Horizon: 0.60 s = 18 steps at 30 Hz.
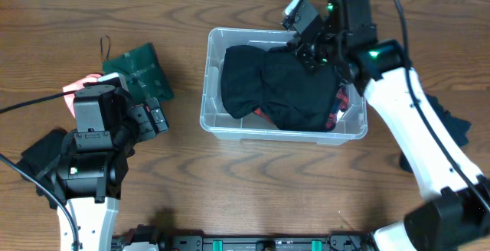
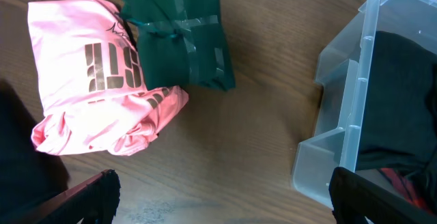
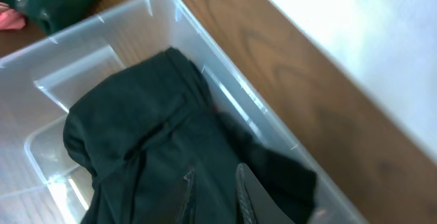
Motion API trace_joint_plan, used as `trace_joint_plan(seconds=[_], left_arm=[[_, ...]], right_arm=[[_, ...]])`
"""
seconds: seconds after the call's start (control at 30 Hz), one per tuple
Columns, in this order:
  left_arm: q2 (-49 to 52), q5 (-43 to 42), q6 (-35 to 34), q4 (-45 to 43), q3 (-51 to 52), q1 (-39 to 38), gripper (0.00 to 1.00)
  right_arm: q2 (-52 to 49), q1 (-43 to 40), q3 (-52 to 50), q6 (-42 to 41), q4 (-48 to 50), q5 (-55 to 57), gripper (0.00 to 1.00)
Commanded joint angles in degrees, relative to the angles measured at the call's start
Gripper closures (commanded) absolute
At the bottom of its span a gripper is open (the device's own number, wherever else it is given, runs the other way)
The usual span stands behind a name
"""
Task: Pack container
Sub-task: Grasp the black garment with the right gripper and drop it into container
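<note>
Container: a clear plastic bin, upright on the wooden table, right of centre in the overhead view.
Contents: a black garment fills most of the bin and is heaped up against its far wall. A strip of red-and-black plaid shows at the right end.
Right hand: raised over the bin's far right corner, pointed at the black garment. Its fingers stand narrowly apart (dark on dark cloth, so whether they pinch the fabric cannot be told).
Left hand: spread wide and holding nothing, above bare table between the loose clothes and the bin's left wall.
Outside the bin: a bunched pink T-shirt with metallic lettering lies touching a folded dark green cloth bound crosswise by a band.
Table edges: black clothing lies at the far left, and more black fabric at the far right.
</note>
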<state>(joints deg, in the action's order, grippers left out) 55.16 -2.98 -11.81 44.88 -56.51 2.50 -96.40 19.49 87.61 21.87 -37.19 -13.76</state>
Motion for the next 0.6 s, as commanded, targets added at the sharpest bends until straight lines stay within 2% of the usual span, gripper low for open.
trace_joint_plan(seconds=[0.0,0.13,0.2,0.3,0.43,0.57], left_arm=[[0.2,0.46,-0.11,0.09,-1.36,-0.17,0.02],[0.2,0.46,-0.11,0.11,-1.36,-0.17,0.02],[0.2,0.46,-0.11,0.11,-1.36,-0.17,0.02],[0.2,0.44,-0.11,0.13,-1.36,-0.17,0.02],[0.2,0.46,-0.11,0.09,-1.36,-0.17,0.02],[0.2,0.46,-0.09,0.09,-1.36,-0.17,0.02]], right_arm=[[-7.98,-0.42,-2.19,-8.17,-0.33,7.39,0.85],[-17.79,-1.11,-2.56,-12.83,-0.76,14.58,0.85],[-22.08,-1.27,-2.56,-14.25,-1.92,14.82,0.89],[-25.0,-0.63,-2.56,-16.28,-4.11,14.84,0.87],[-22.21,0.39,-1.62,-16.28,-4.68,16.85,0.81],[-13.92,0.24,0.85,-16.57,-4.72,18.95,0.74]])
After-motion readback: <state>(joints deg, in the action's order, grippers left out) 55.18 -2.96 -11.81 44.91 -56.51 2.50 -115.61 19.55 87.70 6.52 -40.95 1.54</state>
